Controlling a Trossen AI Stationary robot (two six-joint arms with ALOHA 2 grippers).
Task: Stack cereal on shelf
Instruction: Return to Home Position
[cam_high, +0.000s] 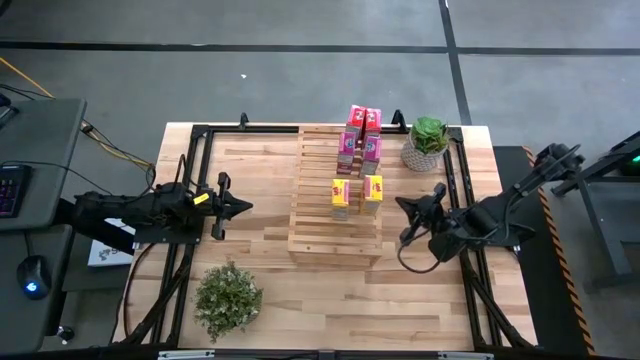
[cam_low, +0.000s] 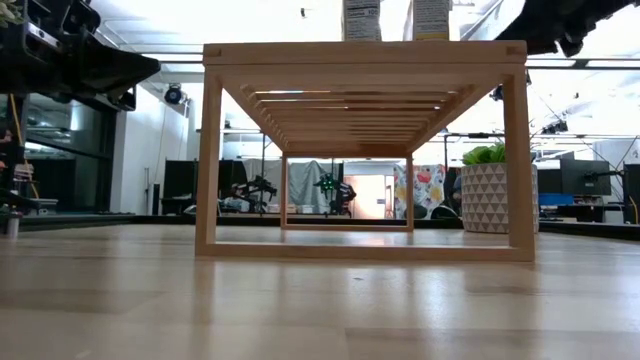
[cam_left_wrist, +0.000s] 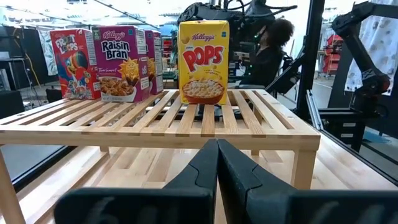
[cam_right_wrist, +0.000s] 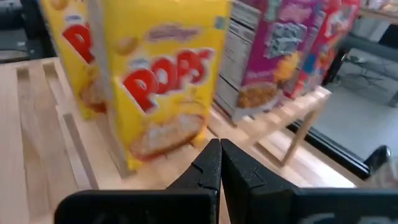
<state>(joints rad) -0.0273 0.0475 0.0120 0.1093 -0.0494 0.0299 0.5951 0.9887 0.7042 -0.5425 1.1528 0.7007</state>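
**High view.** The shelf is sitting mid-table between both grippers. The pink boxes and two yellow boxes are standing on its slats. The left gripper is hovering well short of the shelf with its tips aimed at it. The right gripper is hanging just off the opposite side, and the yellow pair is the nearest thing to its tips. Neither is carrying anything.

**Low view.** The shelf frame is filling the middle. Only the bottoms of two boxes are showing on its top, and the left gripper's fingers are in view at the top left.

**Left wrist view.** The fingers are pressing together, empty. One yellow box is standing on the shelf top straight beyond the tips, with pink ones off to one side.

**Right wrist view.** The fingers are pressing together, empty. A yellow box is sitting close beyond the tips and pink ones are farther past it.

**Judgement.** The stacking looks finished, and the step in hand is taking the arms to rest. The next move calls for the right arm to back away from that near yellow box without brushing it.
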